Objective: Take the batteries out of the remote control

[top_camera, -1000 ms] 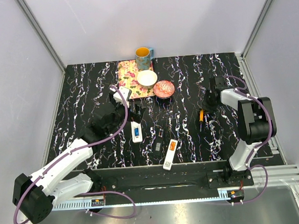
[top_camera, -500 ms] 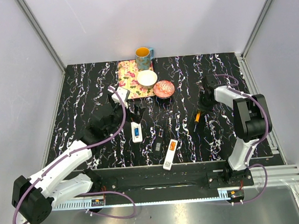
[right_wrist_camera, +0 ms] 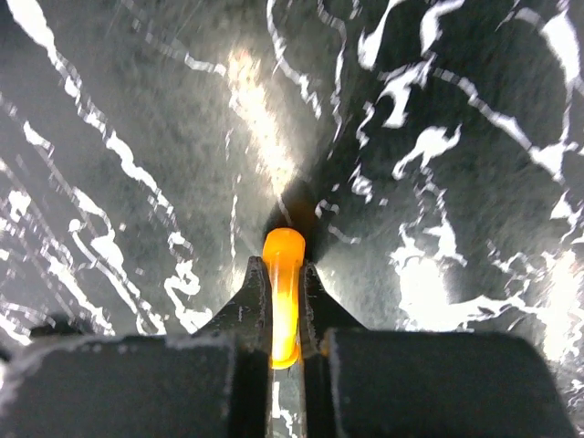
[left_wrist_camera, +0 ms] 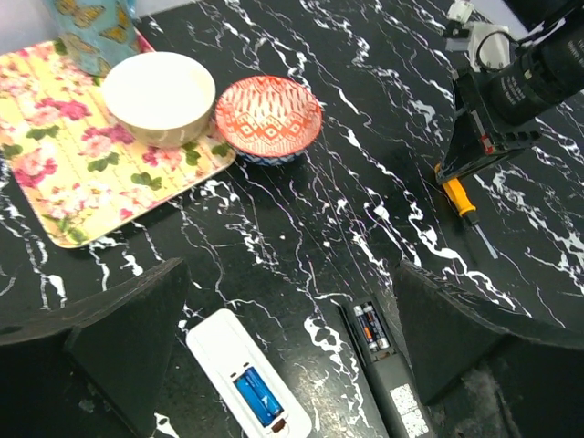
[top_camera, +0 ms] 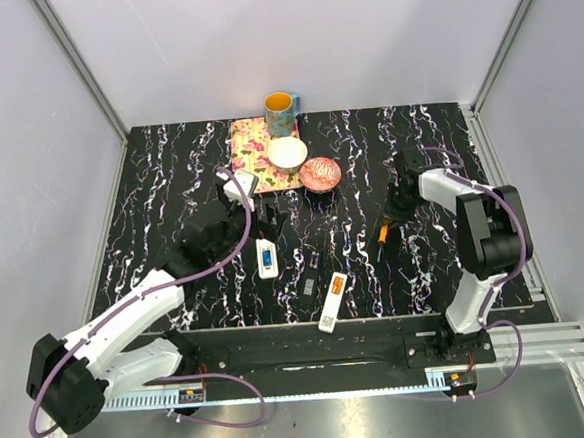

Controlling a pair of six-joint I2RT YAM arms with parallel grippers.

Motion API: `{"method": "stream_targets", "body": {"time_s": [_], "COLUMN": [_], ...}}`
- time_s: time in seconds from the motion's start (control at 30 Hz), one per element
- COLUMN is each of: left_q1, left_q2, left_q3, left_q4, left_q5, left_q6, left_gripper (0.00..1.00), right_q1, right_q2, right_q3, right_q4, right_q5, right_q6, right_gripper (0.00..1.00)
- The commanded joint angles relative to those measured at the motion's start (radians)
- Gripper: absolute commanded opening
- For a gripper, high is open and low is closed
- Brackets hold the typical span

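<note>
Now, far up the counter sit a floral tray, a white bowl and a red bowl, all well clear. Right tool is clenched on the orange screwdriver. Left tool hangs released, fingers spread wide. The blue batteries lie in the white remote right beneath it, with further batteries in the black remote just beside.

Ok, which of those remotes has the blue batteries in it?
The white remote lying closest to the floral tray. Its open compartment shows blue cells; the black remote and the other white remote hold orange ones.
</note>
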Motion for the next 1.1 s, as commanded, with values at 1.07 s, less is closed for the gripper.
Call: {"method": "stream_targets", "body": {"time_s": [1.07], "left_q1": [-0.12], "left_q2": [0.782], "left_q3": [0.59], "left_q4": [0.003], "left_q5": [0.545], "left_q6": [-0.253], "left_gripper": [0.9], "right_q1": [0.147], "right_q2": [-0.534], "right_q3": [-0.154], "right_q4": [0.276], "right_q5": [-0.163], "right_q6": [0.242], "right_gripper": [0.0]}}
